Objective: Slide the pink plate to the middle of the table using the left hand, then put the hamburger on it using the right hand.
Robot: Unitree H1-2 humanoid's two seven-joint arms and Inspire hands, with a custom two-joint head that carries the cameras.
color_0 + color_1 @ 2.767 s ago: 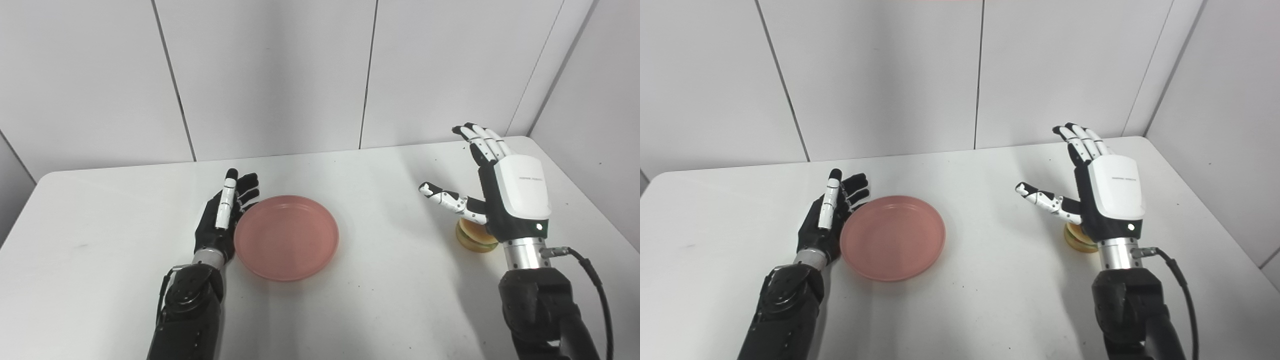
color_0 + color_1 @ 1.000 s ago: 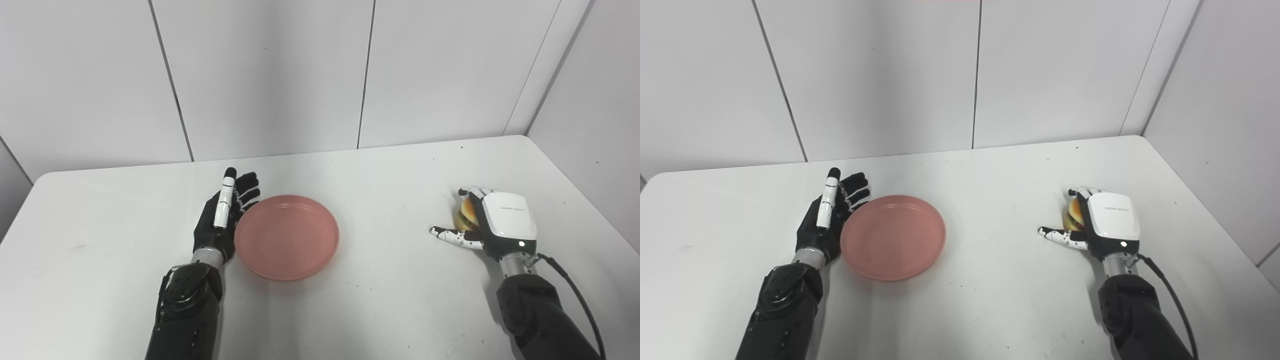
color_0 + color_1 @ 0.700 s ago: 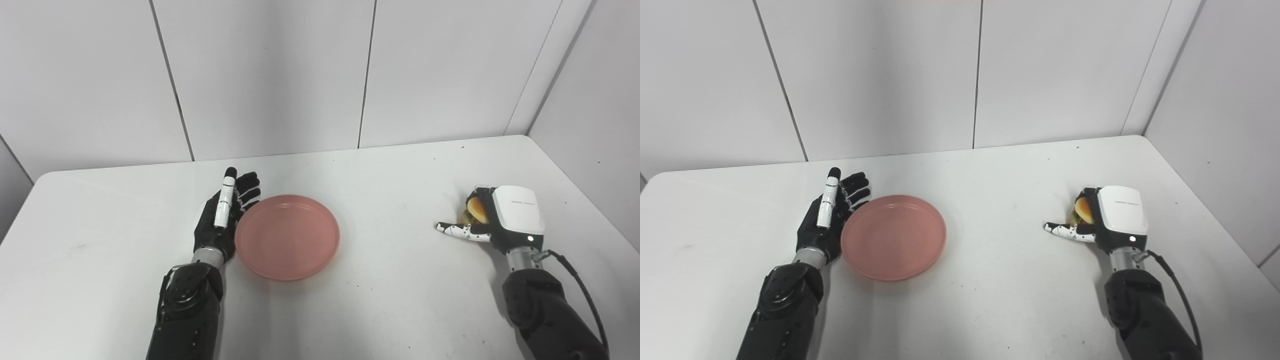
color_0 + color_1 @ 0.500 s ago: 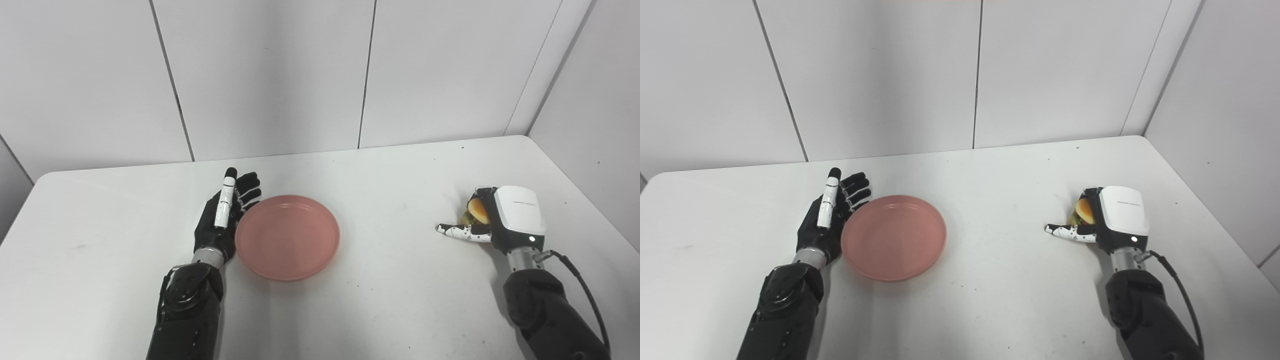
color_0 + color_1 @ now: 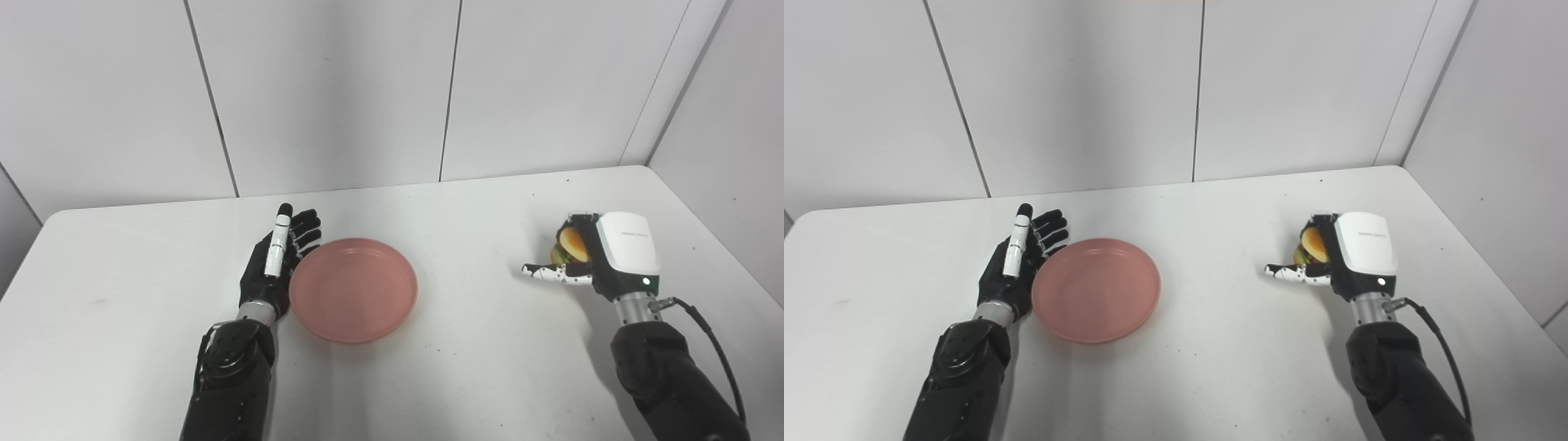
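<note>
The pink plate [image 5: 353, 289] lies flat near the middle of the white table [image 5: 465, 208], a little left of centre. My left hand [image 5: 277, 262] rests open on the table, its palm side against the plate's left rim. My right hand [image 5: 603, 252] is at the right side of the table, shut on the small hamburger [image 5: 571, 244], which shows between its fingers and palm; the thumb sticks out to the left. It holds the hamburger a little above the table. The hamburger [image 5: 1311, 246] also shows in the right eye view.
White wall panels stand behind the table and along its right side. The table's right edge runs close to my right arm [image 5: 661, 380]. A cable [image 5: 713, 349] hangs from my right wrist.
My right hand came down over the hamburger, closed on it, and has lifted it slightly and moved it a little left. My left hand and the plate have barely moved.
</note>
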